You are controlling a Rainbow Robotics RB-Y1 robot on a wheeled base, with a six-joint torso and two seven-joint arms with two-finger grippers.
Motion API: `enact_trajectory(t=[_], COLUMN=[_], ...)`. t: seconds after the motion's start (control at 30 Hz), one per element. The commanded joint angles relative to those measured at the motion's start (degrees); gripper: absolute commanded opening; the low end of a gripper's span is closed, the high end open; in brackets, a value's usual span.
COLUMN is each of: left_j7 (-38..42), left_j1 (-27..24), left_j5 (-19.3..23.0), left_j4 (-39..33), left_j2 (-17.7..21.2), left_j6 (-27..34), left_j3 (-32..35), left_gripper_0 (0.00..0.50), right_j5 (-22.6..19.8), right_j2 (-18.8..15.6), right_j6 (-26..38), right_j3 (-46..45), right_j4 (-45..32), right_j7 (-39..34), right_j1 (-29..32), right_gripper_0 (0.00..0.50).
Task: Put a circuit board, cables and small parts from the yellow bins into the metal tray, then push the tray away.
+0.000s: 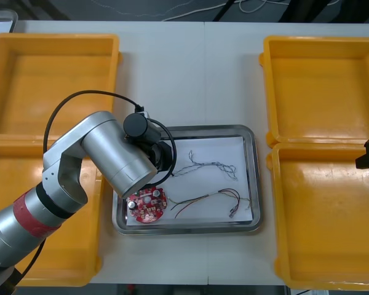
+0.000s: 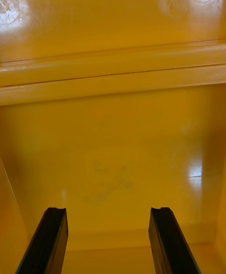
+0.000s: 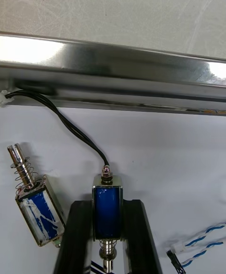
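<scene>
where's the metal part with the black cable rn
In the left wrist view, that small metal part is gripped by the left gripper over the metal tray's white inside, near its rim, another small metal part lying beside it.

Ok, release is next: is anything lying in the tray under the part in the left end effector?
Yes, a black cable, under the part's plunger end. The left end effector holds the small metal part over the white tray; a second part and a twisted cable lie aside.
</scene>
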Motion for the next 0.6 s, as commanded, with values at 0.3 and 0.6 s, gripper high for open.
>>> enact_trajectory(t=[0.3,0.6], left_j7=[4.3,3.7], left_j1=[1.0,0.9], left_j5=[-0.6,-0.1], left_j4=[-0.9,-4.9], left_j2=[1.2,1.2], left_j6=[-0.7,3.2], left_j3=[-1.1,-0.3], left_gripper_0=[0.408,0.408], right_j5=[-0.4,-0.4], right_j2=[-0.5,-0.5], right_j6=[0.2,0.2], right_j3=[-1.7,-1.7], right_j4=[-1.7,-1.7], right_j7=[-1.0,-1.0], right_j1=[0.8,0.8], right_gripper_0=[0.5,0.5])
